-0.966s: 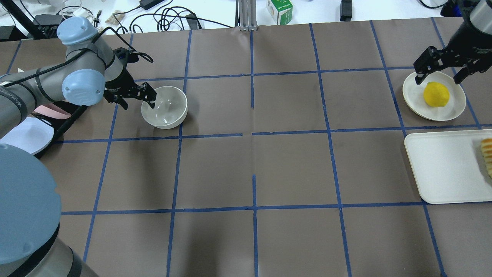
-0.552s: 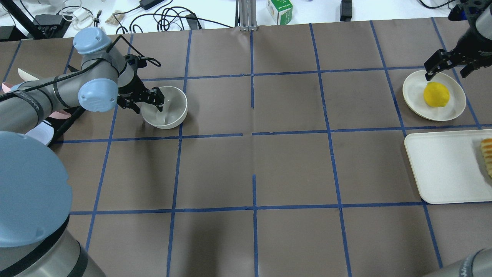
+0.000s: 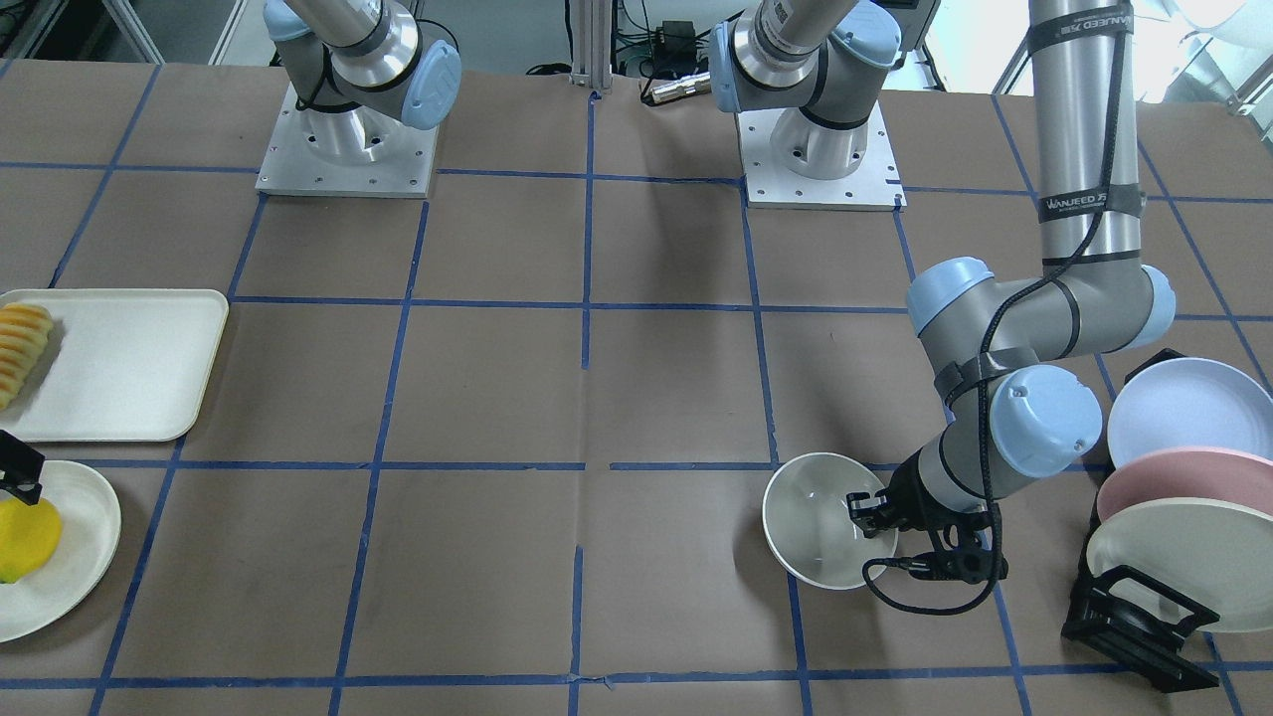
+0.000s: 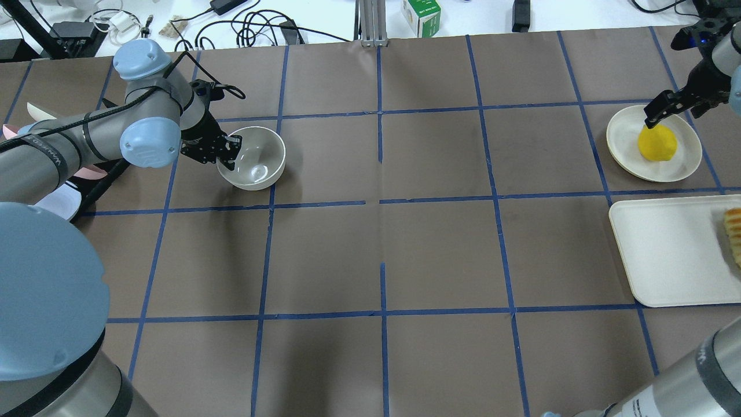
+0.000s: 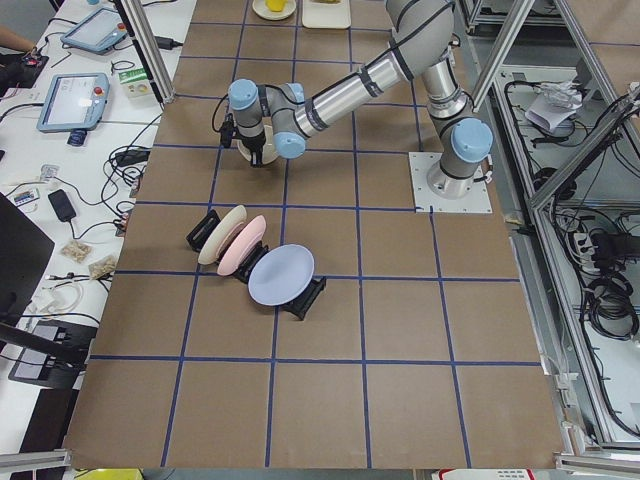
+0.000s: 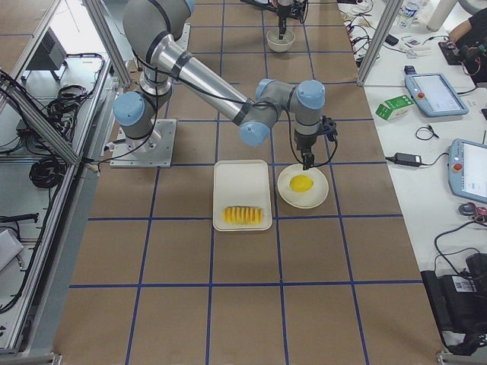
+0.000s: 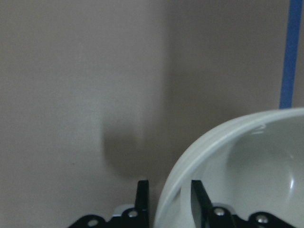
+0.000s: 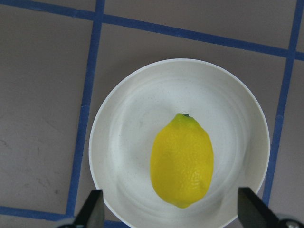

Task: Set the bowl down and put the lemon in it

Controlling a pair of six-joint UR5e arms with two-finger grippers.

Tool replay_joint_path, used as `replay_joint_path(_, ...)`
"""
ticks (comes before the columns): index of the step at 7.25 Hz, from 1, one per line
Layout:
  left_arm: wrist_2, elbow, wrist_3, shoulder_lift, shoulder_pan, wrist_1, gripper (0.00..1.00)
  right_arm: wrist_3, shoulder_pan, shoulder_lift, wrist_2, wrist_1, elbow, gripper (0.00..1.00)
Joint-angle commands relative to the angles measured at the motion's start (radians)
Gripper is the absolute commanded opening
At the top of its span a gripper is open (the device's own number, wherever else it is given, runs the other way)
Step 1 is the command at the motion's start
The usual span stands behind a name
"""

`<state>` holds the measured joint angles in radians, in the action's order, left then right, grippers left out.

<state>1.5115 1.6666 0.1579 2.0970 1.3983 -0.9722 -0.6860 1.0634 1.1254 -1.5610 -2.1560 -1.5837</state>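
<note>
**A:** Where's the bowl (image 4: 257,156)?

**B:** On the left half of the table (image 4: 440,255) in the overhead view, at the left gripper (image 4: 227,152). The wrist camera shows one finger (image 7: 142,199) outside the wall and the other inside, pinching the rim between them.

**A:** Is it lifted or resting?

**B:** I can't tell. Its base is hidden by its own wall, and the gripper covers part of the rim. The wrist view cuts off most of the bowl. In the left side view the arm hides it almost entirely.

**A:** And the lemon (image 8: 182,161)?

**B:** It lies on its side on the plate (image 8: 228,95), at the table's right end, well apart from the bowl.

**A:** What about the right gripper (image 4: 674,110)?

**B:** It's over the lemon. Its fingers (image 8: 93,211) are spread wide, one on each side, with a gap to the fruit on both. Only the fingertips show in its wrist view, and the overhead crops the arm at the edge. I can't judge how high it hangs.

**A:** Does the front view help?

**B:** Not much. The lemon and plate are cut off at its left edge, with one black finger showing above them.

**A:** Anything else?

**B:** There's a tray (image 4: 666,255) beside the plate, holding a ridged bread roll (image 6: 242,216) that the overhead crops. A rack (image 3: 1134,617) of upright dishes stands near the left arm, and that arm mostly hides it from overhead.
</note>
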Motion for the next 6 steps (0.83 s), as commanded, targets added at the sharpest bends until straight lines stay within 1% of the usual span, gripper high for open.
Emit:
replay_joint_path(1, -0.001, -0.007, 0.0, -0.023, 0.004, -0.026, 0.0, -0.038, -0.017, -0.062, 0.013, -0.04, 0.016, 1.0)
replay_joint_path(3, -0.01, 0.001, 0.012, -0.054, 0.027, -0.036, 0.0, -0.049, -0.049, -0.1, 0.085, -0.041, 0.018, 1.0)
replay_joint_path(4, -0.01, 0.001, 0.012, -0.066, 0.048, -0.036, 0.0, -0.046, -0.049, -0.117, 0.093, -0.041, 0.018, 1.0)
replay_joint_path(6, -0.016, -0.005, -0.006, -0.092, 0.157, -0.054, 0.0, -0.044, -0.051, -0.136, 0.093, -0.042, 0.018, 1.0)
